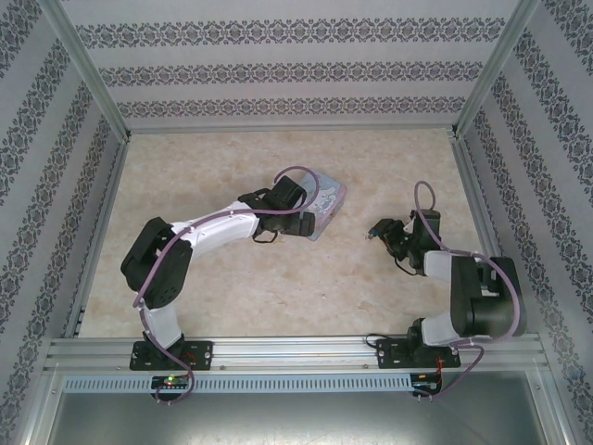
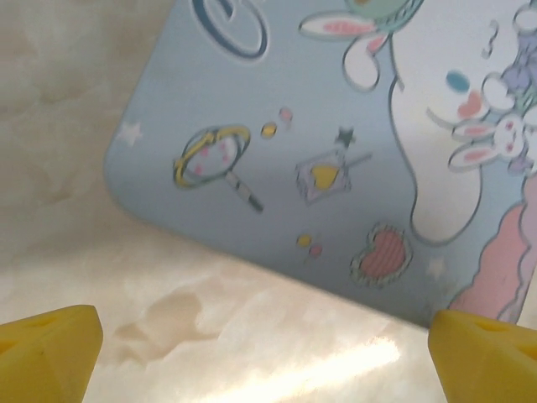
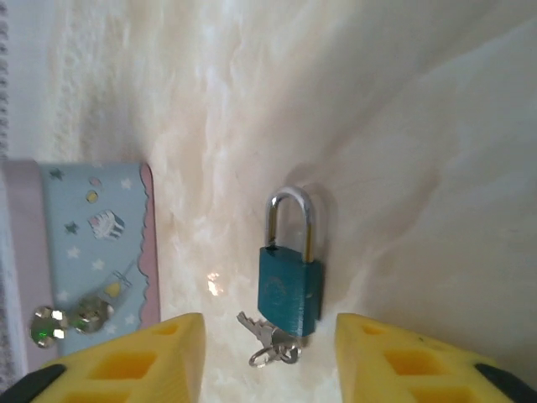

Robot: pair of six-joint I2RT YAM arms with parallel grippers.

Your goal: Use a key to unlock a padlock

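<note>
While the right gripper [image 3: 268, 357] hangs low over the table with its yellow fingers parted to a middling gap and nothing between them, the step in hand looks to be taking hold of the key so that it can be turned. Just ahead of the fingertips, and in line with the gap, lies the small teal-bodied metal padlock [image 3: 289, 290]. Its silver shackle [image 3: 289, 214] points away and appears to be seated in the body on both legs. The tiny silver metal key [image 3: 262, 334] rests against the lock's near end, on a little ring. Whether its blade sits fully in the keyhole I cannot tell. A good grip would close on the key's flat head alone, square to it and clear of the ring, so the twist passes into the blade instead of sliding the light lock across the pale marbled table [image 3: 403, 126]. The lock probably needs bracing. The left gripper [image 2: 268, 361] is spread wide and empty over the pastel blue cartoon tin box [image 2: 336, 168], well apart from the lock, and could come across to pin the body.
</note>
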